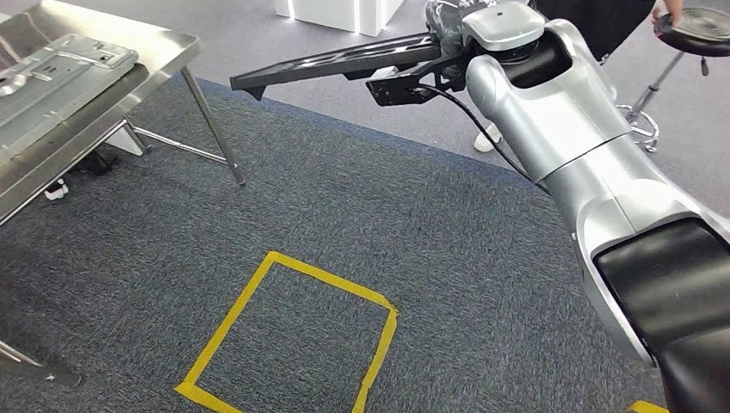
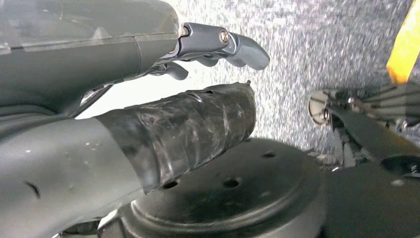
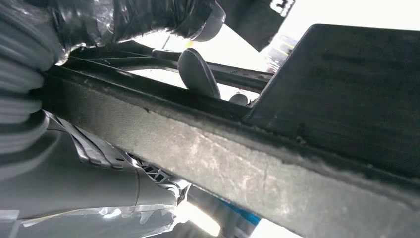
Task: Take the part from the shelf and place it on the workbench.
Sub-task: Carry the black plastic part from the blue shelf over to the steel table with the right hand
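Right hand (image 3: 99, 29) fingers clamped around black part (image 1: 336, 62), fingertips mostly hidden; left hand (image 2: 163, 84) fingers apart, holding nothing.

Floor: grey-blue carpet (image 1: 361, 215). On it, a square outline of yellow tape (image 1: 293, 335), open in the middle. A second scrap of yellow tape at the lower right edge (image 1: 646, 406). Far right: black round stool (image 1: 693, 30) on a chrome stem and base, a person's hand on its seat; a white shoe (image 1: 486, 139) nearby
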You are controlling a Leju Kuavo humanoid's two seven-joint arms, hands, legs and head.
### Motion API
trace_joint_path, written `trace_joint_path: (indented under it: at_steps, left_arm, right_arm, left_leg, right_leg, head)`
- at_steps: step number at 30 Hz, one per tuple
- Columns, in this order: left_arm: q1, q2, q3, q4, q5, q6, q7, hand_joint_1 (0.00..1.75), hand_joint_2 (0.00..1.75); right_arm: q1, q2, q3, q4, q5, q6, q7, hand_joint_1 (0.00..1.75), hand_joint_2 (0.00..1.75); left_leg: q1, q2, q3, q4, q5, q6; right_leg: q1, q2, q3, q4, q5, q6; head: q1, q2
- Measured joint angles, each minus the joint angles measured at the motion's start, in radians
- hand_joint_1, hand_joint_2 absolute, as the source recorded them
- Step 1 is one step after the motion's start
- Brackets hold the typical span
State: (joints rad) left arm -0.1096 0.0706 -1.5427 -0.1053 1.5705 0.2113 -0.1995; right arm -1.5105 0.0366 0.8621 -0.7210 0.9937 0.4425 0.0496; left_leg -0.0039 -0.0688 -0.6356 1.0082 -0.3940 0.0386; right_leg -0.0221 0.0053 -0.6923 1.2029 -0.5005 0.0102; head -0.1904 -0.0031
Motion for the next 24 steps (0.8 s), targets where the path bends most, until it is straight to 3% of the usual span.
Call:
trace_joint_path:
  at_steps: [3, 5, 7, 8, 11, 12, 13, 15, 17, 19, 20, 22, 24]
  left_arm:
    - [0.000, 0.000, 0.000, 0.000, 0.000, 0.000, 0.000, 0.00, 0.00]
    - [0.001, 0.000, 0.000, 0.000, 0.000, 0.000, 0.000, 0.00, 0.00]
    - [0.003, 0.000, 0.000, 0.000, 0.000, 0.001, 0.000, 0.00, 0.00]
    - [0.004, 0.000, 0.000, 0.000, 0.000, 0.001, 0.000, 0.00, 0.00]
    - [0.006, -0.002, 0.000, 0.000, 0.000, 0.001, 0.001, 0.00, 0.00]
    - [0.005, -0.002, 0.001, 0.000, 0.000, 0.001, 0.002, 0.00, 0.00]
    - [0.005, -0.002, 0.001, 0.000, 0.000, 0.002, 0.002, 0.00, 0.00]
    - [0.005, -0.002, 0.001, 0.000, 0.000, 0.002, 0.003, 0.00, 0.00]
    - [0.003, -0.002, 0.001, 0.000, 0.000, 0.003, 0.004, 0.00, 0.00]
    - [0.003, 0.000, 0.001, 0.000, 0.000, 0.005, 0.008, 0.00, 0.00]
    - [0.004, 0.001, 0.001, 0.000, 0.000, 0.006, 0.013, 0.00, 0.00]
    - [0.004, 0.002, 0.003, 0.000, 0.000, 0.009, 0.023, 0.00, 0.00]
    - [0.003, 0.002, 0.006, 0.000, 0.000, 0.011, 0.031, 0.00, 0.00]
  right_arm:
    - [-0.001, -0.001, 0.000, 0.000, 0.000, 0.000, 0.000, 1.75, 1.75]
    - [-0.003, -0.005, 0.000, 0.001, -0.001, 0.000, 0.000, 1.75, 1.75]
    - [-0.007, -0.008, 0.001, 0.002, -0.004, 0.000, -0.001, 1.75, 1.75]
    - [-0.011, -0.009, 0.001, 0.002, -0.007, 0.000, -0.001, 1.75, 1.75]
    - [-0.017, -0.008, 0.003, 0.003, -0.015, -0.001, -0.001, 1.75, 1.75]
    - [-0.017, -0.008, 0.004, 0.003, -0.017, -0.001, -0.001, 1.75, 1.75]
    - [-0.017, -0.008, 0.004, 0.003, -0.018, -0.001, -0.001, 1.75, 1.75]
    - [-0.020, -0.008, 0.005, 0.003, -0.020, -0.002, -0.001, 1.75, 1.75]
    - [-0.022, -0.010, 0.006, 0.005, -0.021, -0.002, 0.000, 1.75, 1.75]
    - [-0.019, -0.011, 0.007, 0.006, -0.024, -0.002, 0.000, 1.75, 1.75]
    - [-0.017, -0.012, 0.008, 0.006, -0.025, -0.002, 0.000, 1.75, 1.75]
    - [-0.017, -0.014, 0.010, 0.006, -0.026, -0.003, 0.001, 1.75, 1.75]
    - [-0.015, -0.015, 0.012, 0.009, -0.025, -0.004, 0.002, 1.75, 1.75]
  left_leg:
    - [0.001, -0.004, 0.000, 0.003, -0.002, -0.002]
    - [0.003, -0.016, -0.008, 0.017, -0.009, -0.009]
    - [0.008, -0.041, -0.023, 0.030, -0.011, -0.023]
    - [0.011, -0.022, -0.046, 0.069, -0.029, -0.034]
    - [0.017, 0.063, -0.155, 0.275, -0.103, -0.055]
    - [0.019, 0.065, -0.159, 0.280, -0.093, -0.055]
    - [0.018, 0.069, -0.134, 0.228, -0.061, -0.053]
    - [0.008, 0.106, -0.065, 0.095, -0.010, -0.048]
    - [-0.007, 0.132, -0.033, 0.030, 0.000, -0.037]
    - [-0.013, 0.115, -0.028, 0.020, -0.001, -0.023]
    - [-0.012, 0.105, -0.023, 0.014, 0.000, -0.017]
    - [-0.008, 0.085, -0.012, 0.004, 0.001, -0.003]
    - [-0.008, 0.064, -0.010, 0.004, 0.000, 0.007]
  right_leg:
    - [-0.002, 0.006, 0.012, -0.025, 0.013, 0.001]
    - [-0.008, 0.038, 0.039, -0.086, 0.032, 0.004]
    - [-0.006, 0.059, 0.058, -0.126, 0.034, 0.000]
    - [-0.003, 0.046, 0.067, -0.135, 0.031, -0.010]
    - [0.006, -0.034, 0.088, -0.153, 0.031, -0.039]
    - [0.008, -0.050, 0.091, -0.152, 0.027, -0.040]
    - [0.009, -0.061, 0.095, -0.152, 0.023, -0.039]
    - [0.012, -0.080, 0.103, -0.153, 0.015, -0.034]
    - [0.015, -0.097, 0.107, -0.154, 0.009, -0.025]
    - [0.016, -0.115, 0.112, -0.157, 0.004, -0.015]
    - [0.014, -0.111, 0.114, -0.153, -0.002, -0.009]
    - [0.010, -0.067, 0.093, -0.100, -0.036, -0.004]
    - [0.009, -0.018, 0.025, 0.025, -0.087, -0.005]
  head:
    - [0.000, 0.000]
    - [0.000, 0.000]
    - [0.000, 0.000]
    - [-0.001, 0.000]
    - [-0.002, 0.000]
    - [-0.002, 0.000]
    - [-0.002, 0.000]
    - [-0.002, 0.000]
    - [-0.002, 0.000]
    - [-0.002, 0.000]
    - [-0.002, 0.000]
    - [-0.001, 0.000]
    - [-0.001, 0.000]
